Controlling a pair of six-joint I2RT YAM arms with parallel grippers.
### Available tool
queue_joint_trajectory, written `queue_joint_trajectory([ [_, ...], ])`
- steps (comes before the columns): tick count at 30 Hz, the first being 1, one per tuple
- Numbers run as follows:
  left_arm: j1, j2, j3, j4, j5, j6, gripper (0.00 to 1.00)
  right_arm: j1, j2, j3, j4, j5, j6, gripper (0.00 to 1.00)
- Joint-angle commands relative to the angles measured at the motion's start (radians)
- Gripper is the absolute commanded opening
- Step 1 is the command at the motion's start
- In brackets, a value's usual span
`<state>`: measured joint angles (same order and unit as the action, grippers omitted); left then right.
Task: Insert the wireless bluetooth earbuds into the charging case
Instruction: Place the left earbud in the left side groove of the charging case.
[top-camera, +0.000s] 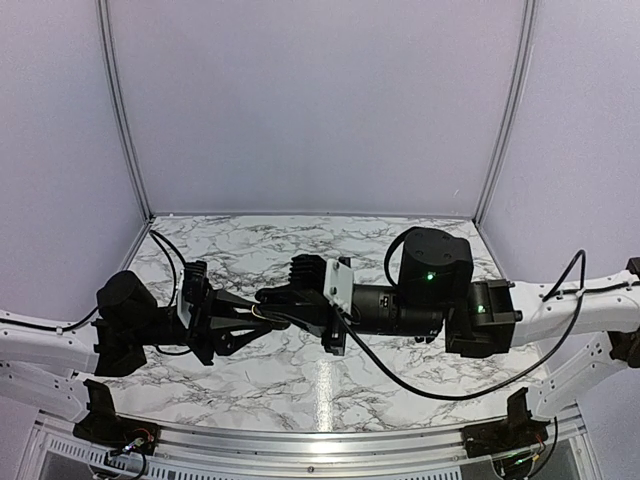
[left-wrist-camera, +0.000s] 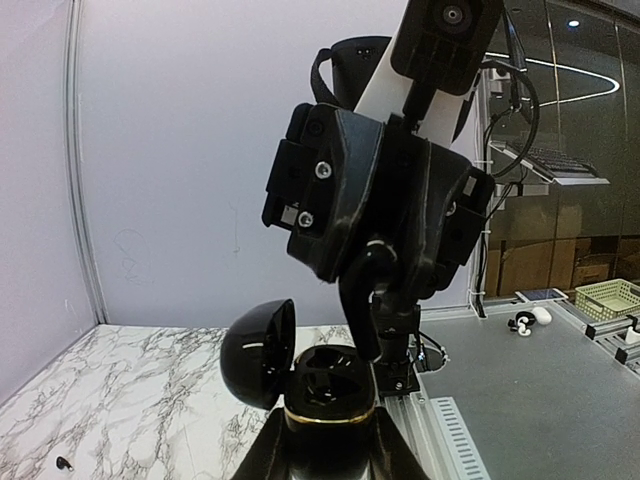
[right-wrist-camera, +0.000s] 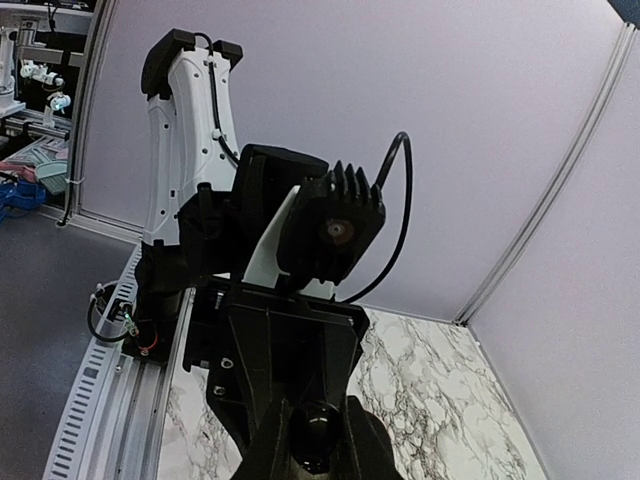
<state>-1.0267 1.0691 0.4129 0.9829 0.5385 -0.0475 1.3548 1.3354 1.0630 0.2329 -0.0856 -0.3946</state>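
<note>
Case (left-wrist-camera: 320, 392), lid open, sits clamped in left gripper (left-wrist-camera: 322, 452); right gripper (left-wrist-camera: 392, 350), clenched, points sideways just above its wells.

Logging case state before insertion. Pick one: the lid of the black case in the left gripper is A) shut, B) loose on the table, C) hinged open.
C: the left wrist view shows the charging case in the left gripper with its lid swung up, wells exposed.
</note>
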Motion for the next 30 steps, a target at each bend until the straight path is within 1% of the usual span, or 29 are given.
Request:
queue_joint_trajectory([
  [1, -0.004, 0.005, 0.032, 0.056, -0.008, -0.024, 0.00, 0.012, 0.021, -0.003, 0.057, 0.065, -0.015, 0.06],
  [5, -0.004, -0.001, 0.029, 0.056, -0.014, -0.025, 0.00, 0.018, 0.024, -0.017, 0.093, 0.114, -0.019, 0.06],
  [19, -0.004, -0.008, 0.023, 0.056, -0.037, -0.024, 0.00, 0.021, 0.065, -0.032, 0.166, 0.180, -0.034, 0.06],
  [25, -0.004, -0.011, 0.021, 0.056, -0.045, -0.022, 0.00, 0.033, 0.081, -0.039, 0.187, 0.245, -0.060, 0.05],
  [30, -0.003, -0.019, 0.018, 0.056, -0.066, -0.024, 0.00, 0.033, 0.092, -0.053, 0.199, 0.265, -0.063, 0.05],
])
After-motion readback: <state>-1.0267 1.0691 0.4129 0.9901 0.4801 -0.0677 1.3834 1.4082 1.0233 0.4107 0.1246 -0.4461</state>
